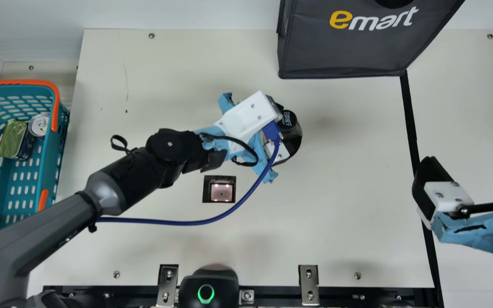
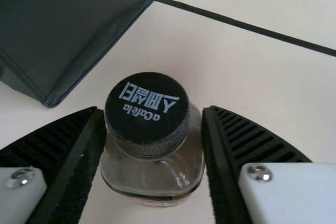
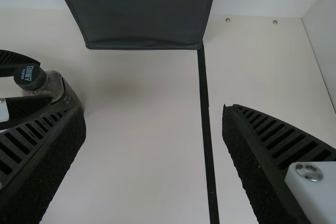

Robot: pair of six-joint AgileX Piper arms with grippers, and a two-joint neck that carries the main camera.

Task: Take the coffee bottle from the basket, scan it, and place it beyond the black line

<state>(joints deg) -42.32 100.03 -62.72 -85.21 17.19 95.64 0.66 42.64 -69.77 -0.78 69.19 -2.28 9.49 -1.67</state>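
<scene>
In the left wrist view, the left end effector pinches the clear, dark-capped coffee bottle between its two black ribbed fingers. The main view puts the bottle above the cream tabletop, near the square, lit scanner window and well short of the long, thin black line; its base is clear of the surface. The right end effector is spread with nothing between its fingers.

Whether the code has been read is not shown; carrying on without a read would spoil the task. A handover looks likely, since the right arm is beside the line. The main risk is the left fingers opening too early: with the base unsupported, the bottle could drop or topple. Fingers closing from both sides could also knock together. The loose blue cable might snag, and a wide swing could bump the dark grey fabric bag.
</scene>
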